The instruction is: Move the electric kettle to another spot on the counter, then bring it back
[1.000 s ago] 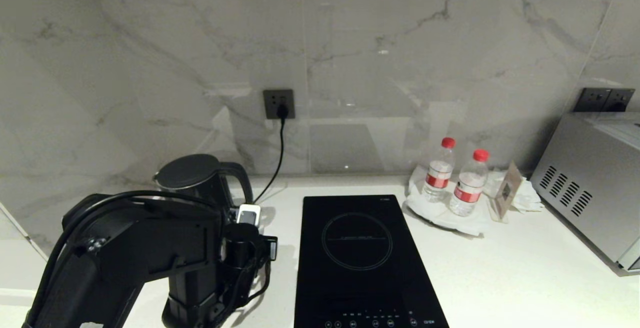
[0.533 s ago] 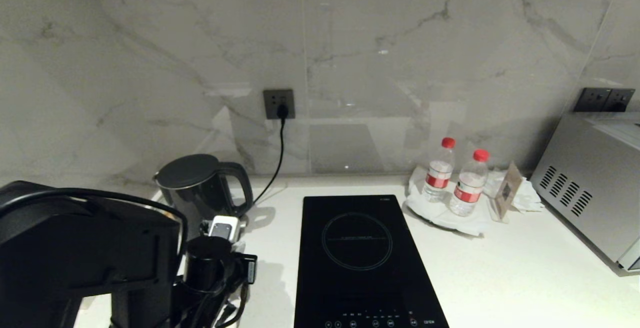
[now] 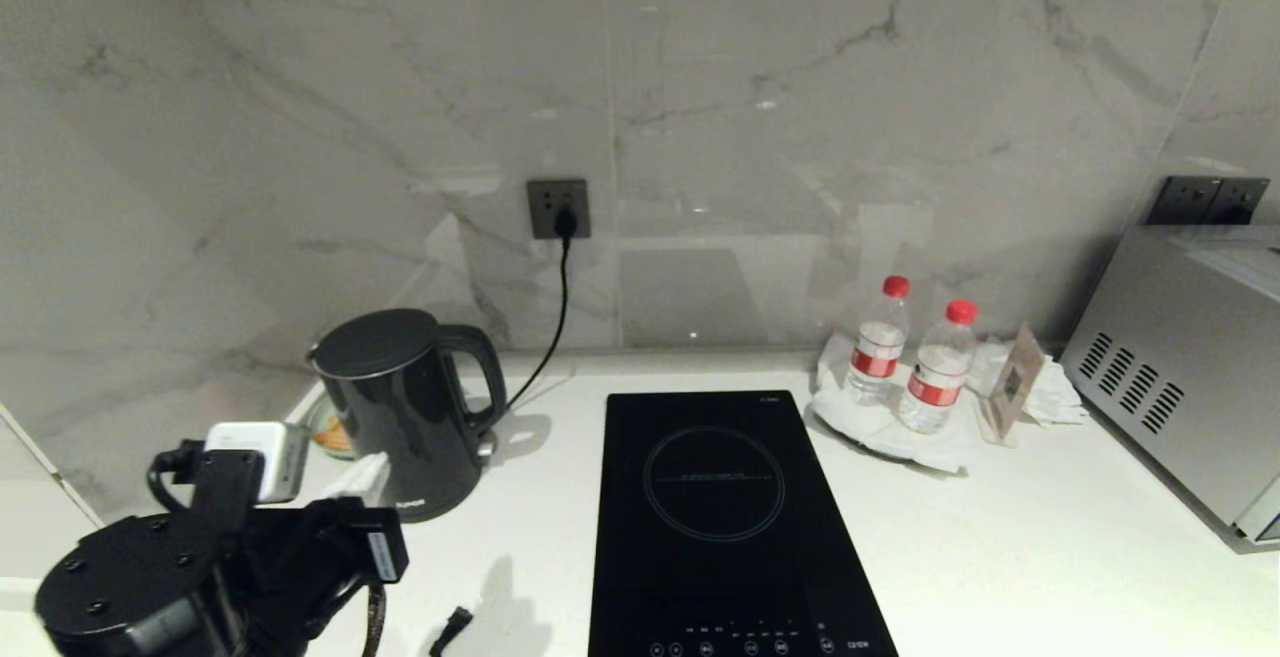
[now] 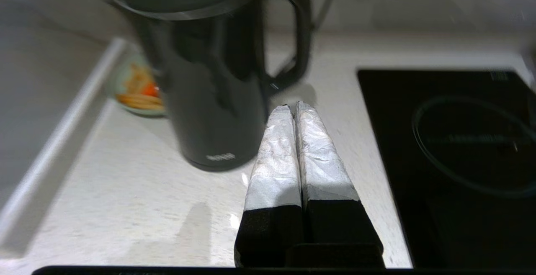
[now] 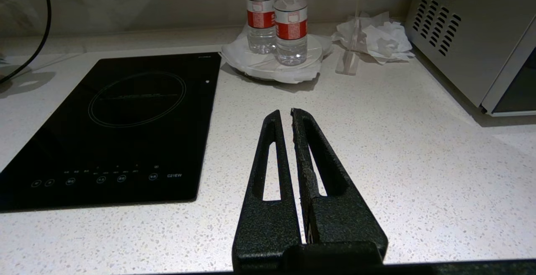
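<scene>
The electric kettle [image 3: 400,417] is a tall glossy black jug standing upright on the white counter [image 3: 1000,537] at the left, its loop handle turned toward the hob. My left arm [image 3: 220,557] is raised at the near left corner, well in front of the kettle. In the left wrist view my left gripper [image 4: 292,106] is shut and empty, its taped fingers pointing at the gap beside the kettle [image 4: 209,99], apart from it. My right gripper [image 5: 283,114] hangs shut and empty over bare counter [image 5: 418,174] to the right of the hob.
A black induction hob [image 3: 720,517] lies in the middle. Behind the kettle sits a small dish of food [image 3: 330,434]. A black cord [image 3: 555,307] runs to a wall socket. Two water bottles [image 3: 880,347] on a plate and a silver oven [image 3: 1180,367] stand at the right.
My left arm has drawn back from in front of the kettle toward the near left corner, uncovering the whole kettle. The kettle itself has not moved.
</scene>
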